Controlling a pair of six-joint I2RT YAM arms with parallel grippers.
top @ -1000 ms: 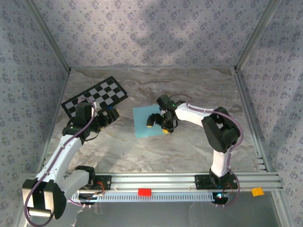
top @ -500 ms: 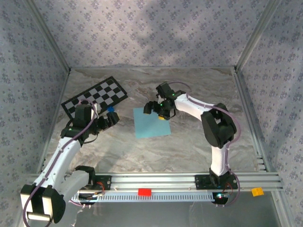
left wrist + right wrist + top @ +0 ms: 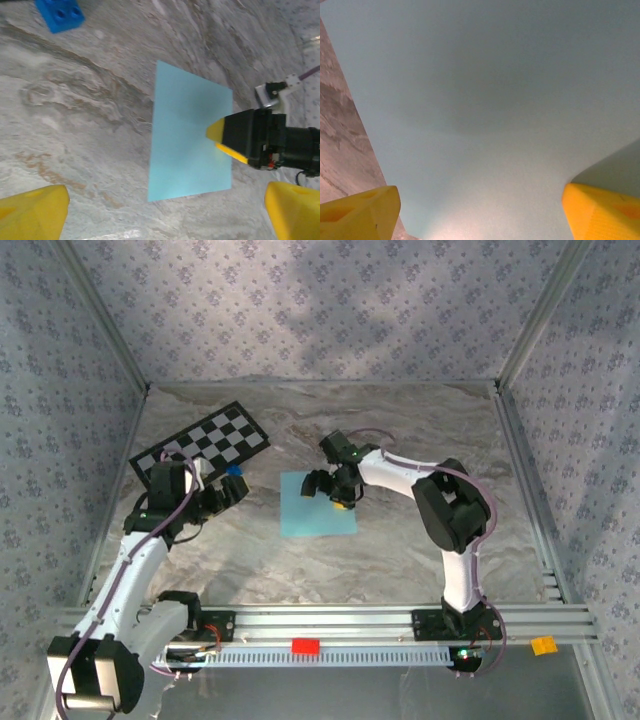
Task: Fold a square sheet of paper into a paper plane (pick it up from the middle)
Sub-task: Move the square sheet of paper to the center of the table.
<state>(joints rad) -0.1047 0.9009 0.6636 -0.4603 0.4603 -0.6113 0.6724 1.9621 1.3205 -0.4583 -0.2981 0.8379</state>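
Right gripper (image 3: 328,494) gapes wide and empty over the square sheet of paper (image 3: 186,135), perhaps touching it. My left gripper (image 3: 225,490) is open and empty too. Closing on flat paper may skid it rather than pinch it.

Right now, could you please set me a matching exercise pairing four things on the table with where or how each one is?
Things:
1. square sheet of paper
2. checkerboard card
3. blue block
4. right gripper

Descriptions:
A. jaws open, over the sheet
B. lying in the far-left part of the table
C. flat near the table's middle
D. small, beside the card, left of the sheet

Pairs: 1-C, 2-B, 3-D, 4-A.
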